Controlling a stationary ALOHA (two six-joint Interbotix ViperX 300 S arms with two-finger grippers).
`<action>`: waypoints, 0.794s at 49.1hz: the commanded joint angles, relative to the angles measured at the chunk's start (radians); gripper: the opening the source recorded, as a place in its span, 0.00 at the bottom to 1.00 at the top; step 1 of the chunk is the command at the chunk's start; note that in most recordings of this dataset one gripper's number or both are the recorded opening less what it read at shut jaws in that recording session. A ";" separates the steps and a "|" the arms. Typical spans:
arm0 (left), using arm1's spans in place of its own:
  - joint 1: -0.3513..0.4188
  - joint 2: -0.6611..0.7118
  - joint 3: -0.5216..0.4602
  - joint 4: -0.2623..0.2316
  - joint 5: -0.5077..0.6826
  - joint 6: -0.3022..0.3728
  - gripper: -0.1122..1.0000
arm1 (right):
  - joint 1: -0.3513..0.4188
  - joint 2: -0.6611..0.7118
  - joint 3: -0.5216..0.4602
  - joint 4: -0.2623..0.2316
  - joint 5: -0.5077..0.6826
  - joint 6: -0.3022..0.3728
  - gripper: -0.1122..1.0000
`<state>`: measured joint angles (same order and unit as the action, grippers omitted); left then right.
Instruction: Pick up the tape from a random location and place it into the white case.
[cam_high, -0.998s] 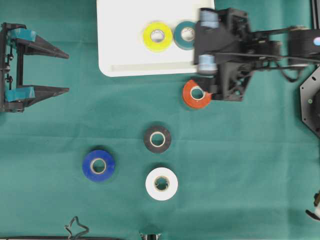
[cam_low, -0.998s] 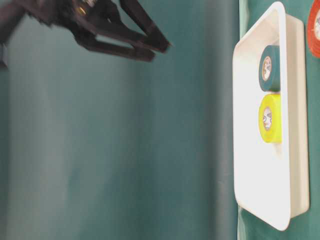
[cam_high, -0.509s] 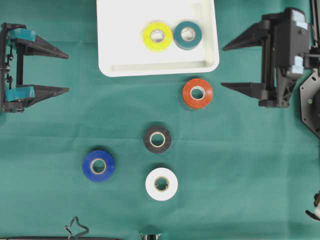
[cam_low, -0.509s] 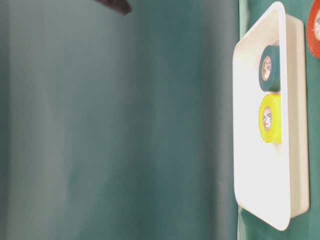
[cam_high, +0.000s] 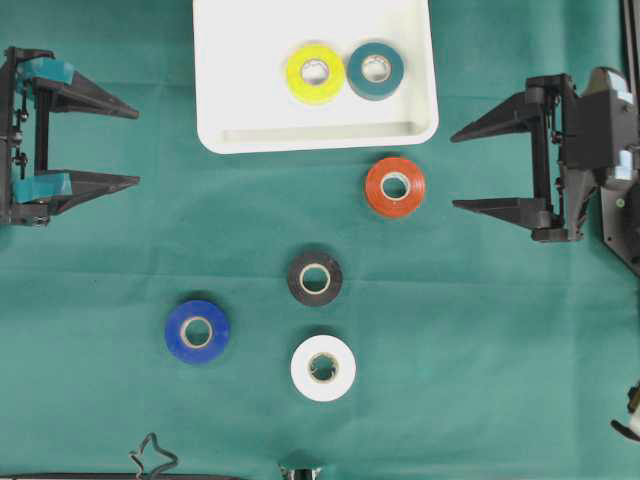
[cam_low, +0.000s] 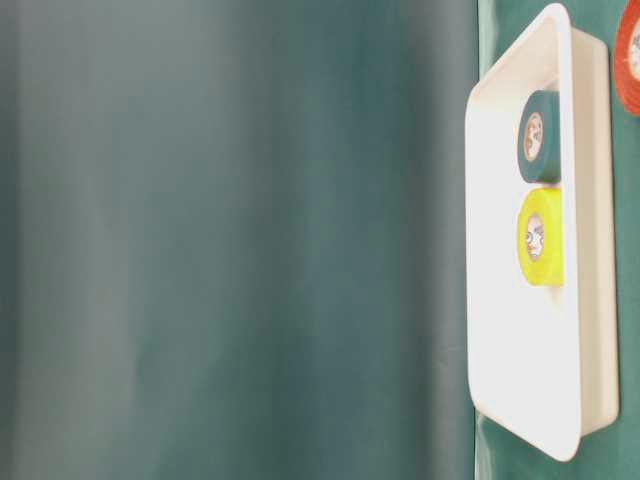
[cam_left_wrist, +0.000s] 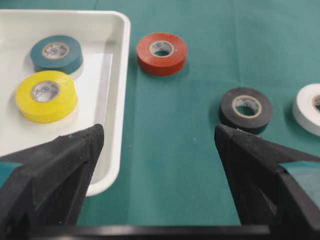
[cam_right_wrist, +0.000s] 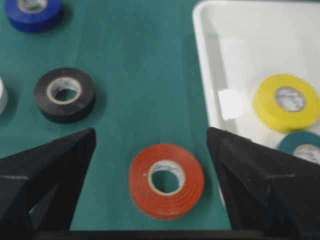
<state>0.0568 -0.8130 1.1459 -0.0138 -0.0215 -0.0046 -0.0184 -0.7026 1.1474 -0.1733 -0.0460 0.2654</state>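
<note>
Right end effector is standing with jaws spread wide and carrying nothing, at the right edge of the bench. Left end effector is likewise spread and carrying nothing, at the far left edge.

The orange tape is lying flat on the bench, directly ahead of the right end effector's open jaws and roughly centred between them in the right wrist view. It is sitting just outside the near rim of the white case, close to but not touching it. Being a round roll lying flat, it is presenting no preferred long axis; any approach across its diameter is looking equally workable.

Two rolls are already resting inside the case: the yellow tape and the teal tape, side by side. The black tape, white tape and blue tape are lying further out, well apart from either end effector.

Judgement: the right arm is much the nearer to the orange roll, and a straight advance forward and down is looking like the move required, with the case rim just beside the roll being the clearance concern
</note>
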 joint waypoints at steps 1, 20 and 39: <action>0.003 0.003 -0.003 0.000 -0.003 0.000 0.96 | 0.002 -0.005 0.025 0.011 -0.064 0.002 0.90; 0.003 0.003 0.011 0.000 -0.011 0.000 0.96 | -0.002 -0.005 0.084 0.028 -0.146 -0.002 0.90; -0.002 0.003 0.009 0.000 -0.011 -0.002 0.96 | -0.006 -0.005 0.075 0.029 -0.141 -0.002 0.90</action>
<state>0.0568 -0.8130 1.1674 -0.0123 -0.0230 -0.0046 -0.0245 -0.7072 1.2441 -0.1473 -0.1825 0.2654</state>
